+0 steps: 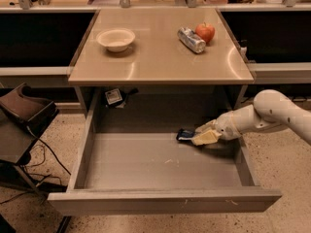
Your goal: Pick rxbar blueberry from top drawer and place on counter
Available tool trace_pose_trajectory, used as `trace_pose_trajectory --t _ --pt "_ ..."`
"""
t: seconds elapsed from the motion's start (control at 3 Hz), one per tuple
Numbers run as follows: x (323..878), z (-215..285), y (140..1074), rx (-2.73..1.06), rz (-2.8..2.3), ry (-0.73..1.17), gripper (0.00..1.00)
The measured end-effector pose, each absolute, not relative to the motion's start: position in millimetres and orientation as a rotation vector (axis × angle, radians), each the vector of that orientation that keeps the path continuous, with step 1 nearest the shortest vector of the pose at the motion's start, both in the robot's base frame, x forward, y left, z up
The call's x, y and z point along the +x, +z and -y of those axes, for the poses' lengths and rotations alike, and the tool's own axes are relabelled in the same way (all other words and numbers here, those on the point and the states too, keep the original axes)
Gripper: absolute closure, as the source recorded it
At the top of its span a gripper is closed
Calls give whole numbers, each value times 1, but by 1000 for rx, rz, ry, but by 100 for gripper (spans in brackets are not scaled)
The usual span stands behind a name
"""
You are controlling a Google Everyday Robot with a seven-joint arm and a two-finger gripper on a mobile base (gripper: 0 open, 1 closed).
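The top drawer (165, 200) is pulled out wide under the counter (155, 62). The rxbar blueberry (184, 134), a small dark blue wrapper, is at the drawer's back right. My gripper (198, 136), with cream-coloured fingers (206, 137), reaches in from the right over the drawer's side wall. It is shut on the bar's right end. The bar sticks out to the left of the fingers and seems held just above the grey drawer floor (146, 161). The white arm (272, 113) stretches away to the right.
On the counter stand a white bowl (115, 39), a silver can (191, 40) lying on its side and a red apple (205, 32). A dark bin (26, 110) stands at the left of the drawer. Dark side shelves flank the counter.
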State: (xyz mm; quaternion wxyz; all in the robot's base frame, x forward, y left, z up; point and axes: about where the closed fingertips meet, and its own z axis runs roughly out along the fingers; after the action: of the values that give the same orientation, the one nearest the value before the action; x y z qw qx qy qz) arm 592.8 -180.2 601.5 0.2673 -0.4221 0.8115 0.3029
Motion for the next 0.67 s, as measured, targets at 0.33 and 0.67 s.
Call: trace_pose_trajectory --t 0.33,0.67 --pt "592 176 605 -1139 -2190 817 100" --pt "592 175 605 -1139 -2190 817 100"
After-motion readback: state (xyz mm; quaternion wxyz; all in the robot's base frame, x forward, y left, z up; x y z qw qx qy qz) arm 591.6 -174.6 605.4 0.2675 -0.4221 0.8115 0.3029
